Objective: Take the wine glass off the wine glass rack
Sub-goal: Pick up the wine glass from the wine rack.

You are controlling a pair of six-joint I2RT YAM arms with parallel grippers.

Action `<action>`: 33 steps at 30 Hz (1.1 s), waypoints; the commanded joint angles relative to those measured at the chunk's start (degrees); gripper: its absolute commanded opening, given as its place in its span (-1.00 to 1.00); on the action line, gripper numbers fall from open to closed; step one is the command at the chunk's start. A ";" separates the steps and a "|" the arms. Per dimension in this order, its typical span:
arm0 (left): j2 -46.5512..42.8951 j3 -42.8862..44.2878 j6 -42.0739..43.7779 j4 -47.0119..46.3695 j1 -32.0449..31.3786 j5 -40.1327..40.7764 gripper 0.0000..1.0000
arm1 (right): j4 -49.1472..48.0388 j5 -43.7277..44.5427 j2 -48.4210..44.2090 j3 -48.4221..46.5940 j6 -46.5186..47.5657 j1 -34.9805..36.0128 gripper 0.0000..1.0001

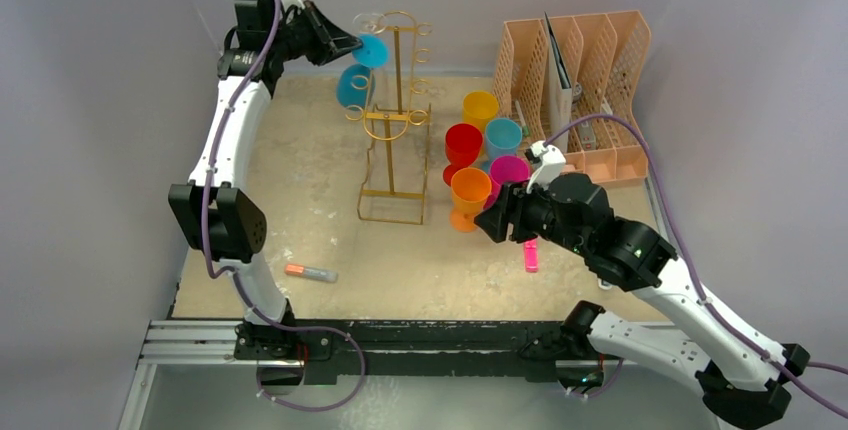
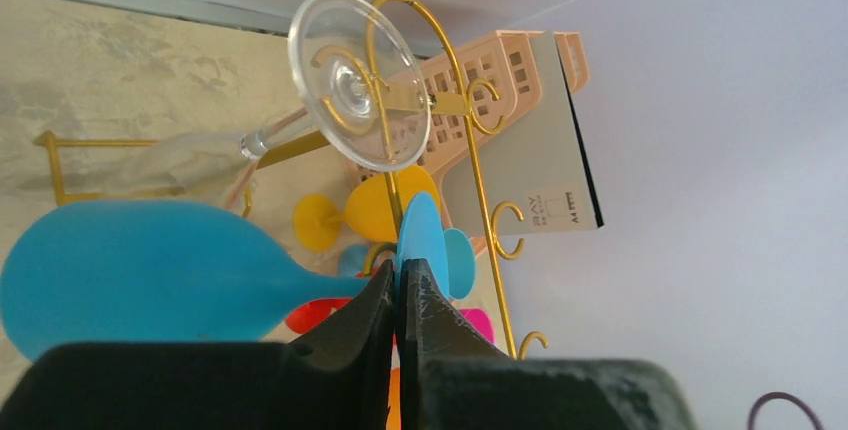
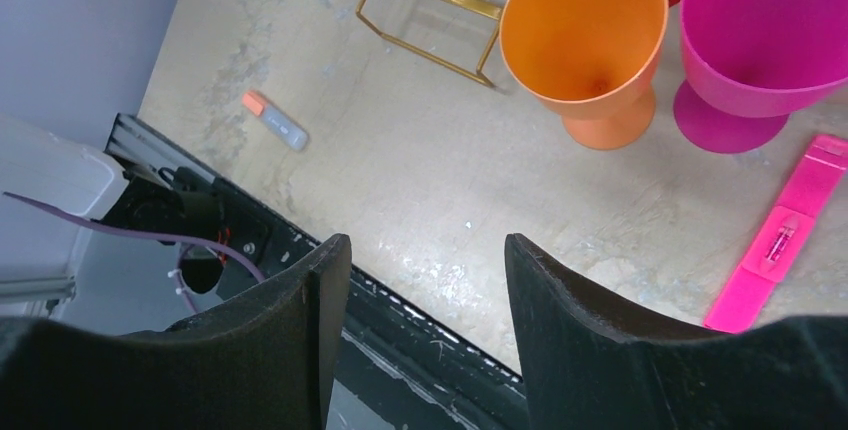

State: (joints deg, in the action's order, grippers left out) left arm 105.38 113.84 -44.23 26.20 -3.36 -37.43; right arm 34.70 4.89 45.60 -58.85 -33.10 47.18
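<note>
We are pinching the foot of the blue wine glass (image 2: 150,270) with the left fingers (image 2: 378,295), fully shut on its thin rim at the lower middle of the wrist view. The glass is hanging by that foot from the wine glass rack (image 1: 392,120), at the rack's upper left in the overhead view. We are judging that the foot should slide level out of its hook before any lowering, and slowly, since an edge grip can pivot. The clear glass (image 2: 358,80) is hanging just beside it and needs room. The right fingers (image 3: 320,280) are standing open and empty above the bench (image 3: 420,180).
</note>
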 commanded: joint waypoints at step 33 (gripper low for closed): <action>-21.14 -16.64 -11.11 -10.77 12.11 -9.13 -1.00 | 1.39 1.79 -0.76 -0.87 -3.45 -0.10 0.15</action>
State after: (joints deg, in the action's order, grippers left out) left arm 93.54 97.62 -62.65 11.77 7.44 -46.61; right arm 37.50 7.66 44.12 -58.33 -36.05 47.18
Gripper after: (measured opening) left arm 0.009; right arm 0.565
